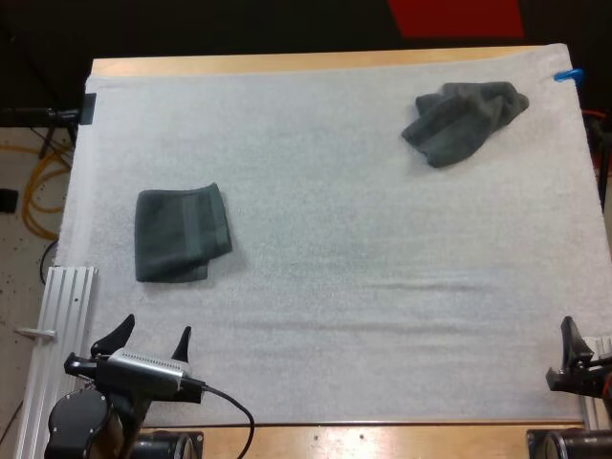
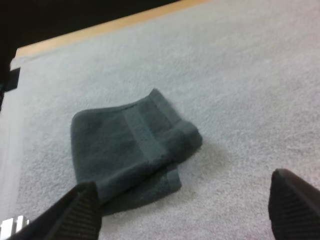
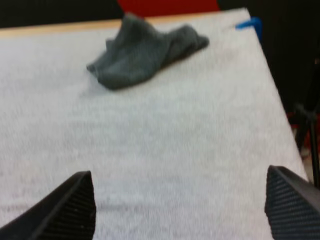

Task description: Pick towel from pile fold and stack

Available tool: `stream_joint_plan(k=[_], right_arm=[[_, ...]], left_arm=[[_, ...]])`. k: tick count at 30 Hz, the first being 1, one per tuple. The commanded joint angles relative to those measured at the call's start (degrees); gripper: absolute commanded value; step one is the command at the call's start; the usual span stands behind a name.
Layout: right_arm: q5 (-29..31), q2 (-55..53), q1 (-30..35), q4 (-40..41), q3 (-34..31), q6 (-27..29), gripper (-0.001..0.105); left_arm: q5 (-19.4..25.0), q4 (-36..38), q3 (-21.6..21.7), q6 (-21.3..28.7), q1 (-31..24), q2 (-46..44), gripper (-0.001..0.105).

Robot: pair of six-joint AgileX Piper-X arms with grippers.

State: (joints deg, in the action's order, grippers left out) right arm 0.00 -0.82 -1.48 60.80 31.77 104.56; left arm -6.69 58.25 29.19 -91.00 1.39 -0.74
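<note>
A folded dark grey-green towel [image 1: 181, 232] lies flat on the left side of the white mat [image 1: 325, 249]. A crumpled towel [image 1: 463, 120] of the same colour sits near the mat's far right corner. My left gripper [image 1: 151, 338] hovers open at the near left edge, well short of the folded towel [image 2: 131, 148], with nothing between its fingers [image 2: 75, 212]. My right gripper [image 1: 572, 349] stands at the near right edge. In the right wrist view its fingers [image 3: 67, 207] are wide apart over bare mat, and the crumpled towel [image 3: 143, 52] lies far ahead.
An aluminium rail [image 1: 59, 325] runs along the table's left side beside my left arm. The table's wooden edge [image 1: 316, 62] borders the mat at the far side. Bare mat spreads between the two towels.
</note>
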Motion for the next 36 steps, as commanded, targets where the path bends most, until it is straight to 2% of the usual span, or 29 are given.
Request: stream_joint_plan(k=[1, 36], right_arm=[[-0.5, -2.2, 0.0, 0.0, -0.6, 0.7, 0.069], [0.0, -2.2, 0.0, -0.2, -0.8, 0.7, 0.069]], left_arm=[[-0.3, -0.4, 0.0, -0.7, 0.1, -7.8, 0.067], [-0.4, -0.5, 0.0, -0.5, 0.1, -7.8, 0.067]])
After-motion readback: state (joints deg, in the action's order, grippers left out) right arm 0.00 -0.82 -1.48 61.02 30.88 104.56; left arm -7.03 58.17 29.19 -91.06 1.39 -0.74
